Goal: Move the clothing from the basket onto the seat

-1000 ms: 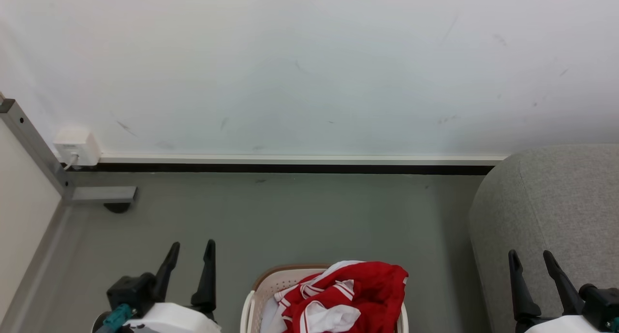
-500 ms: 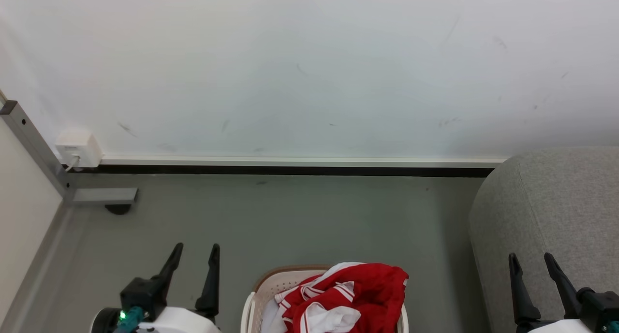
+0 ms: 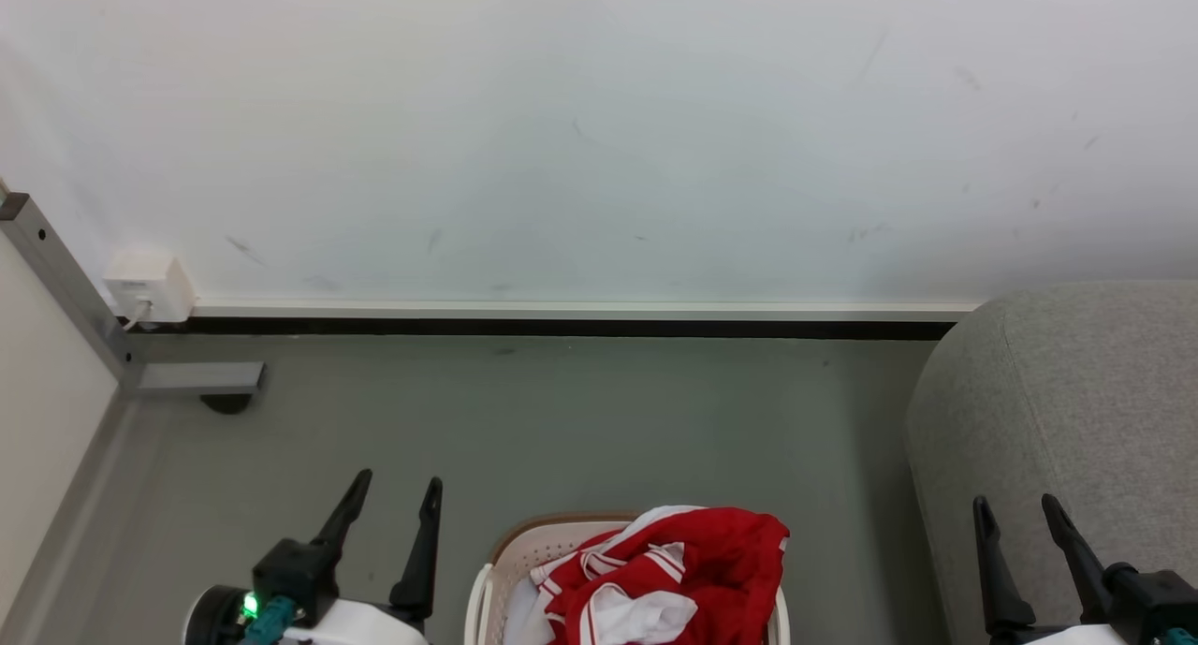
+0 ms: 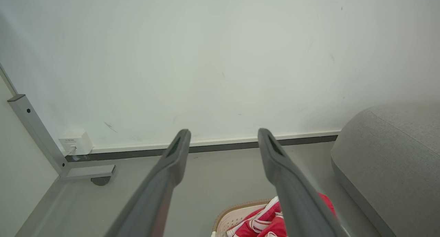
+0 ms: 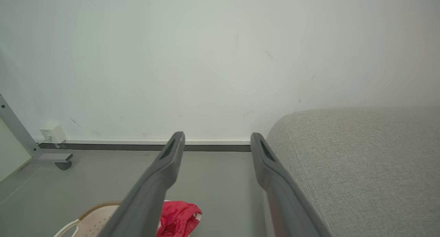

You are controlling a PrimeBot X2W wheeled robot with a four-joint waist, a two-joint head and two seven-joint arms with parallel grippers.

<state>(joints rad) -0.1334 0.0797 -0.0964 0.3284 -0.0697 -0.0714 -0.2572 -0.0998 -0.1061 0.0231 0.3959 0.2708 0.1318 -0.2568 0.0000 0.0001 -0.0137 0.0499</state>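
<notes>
The left gripper (image 3: pixel 398 479) and right gripper (image 3: pixel 1014 500) have fingers wide, empty; between them red clothing (image 3: pixel 721 547) lies in the laundry basket (image 3: pixel 520 539).

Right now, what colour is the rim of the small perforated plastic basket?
Brown; the basket rim shows best in the head view.

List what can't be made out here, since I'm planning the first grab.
Basket: near half cut off by the head view's bottom edge.
Clothing: head view, piled folds hide how many garments there are.
Seat: cut off by the head view's right edge; extent unknown.
</notes>
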